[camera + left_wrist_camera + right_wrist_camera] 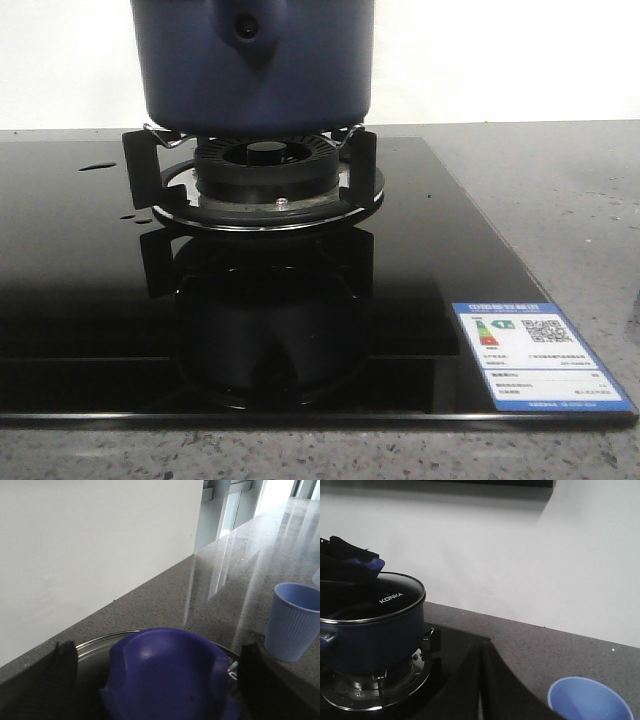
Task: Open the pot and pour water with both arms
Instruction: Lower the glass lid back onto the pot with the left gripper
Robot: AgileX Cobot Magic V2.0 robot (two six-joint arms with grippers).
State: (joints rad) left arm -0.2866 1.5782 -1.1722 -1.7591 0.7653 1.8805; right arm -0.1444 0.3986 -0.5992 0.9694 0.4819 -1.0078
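The dark navy pot (pixel 250 60) stands on the gas burner (pixel 265 165), its handle mount with a dark hole facing me. In the right wrist view the pot (pixel 370 630) wears a glass lid (pixel 387 600) marked KONKA. My left gripper (pixel 159 667) is open above the lid, one finger on each side of the blue lid knob (pixel 165 675), with a gap at each side. From the right wrist view, that left gripper (pixel 347 560) shows as a dark shape over the knob. To the pot's right, my right gripper (pixel 481 655) hangs shut and empty over the hob edge.
A pale blue ribbed cup (pixel 295 622) stands on the grey stone counter to the right of the hob, also seen as the cup (pixel 590 700) by my right gripper. The black glass hob (pixel 400 300) carries a blue label (pixel 540 355). A white wall runs behind.
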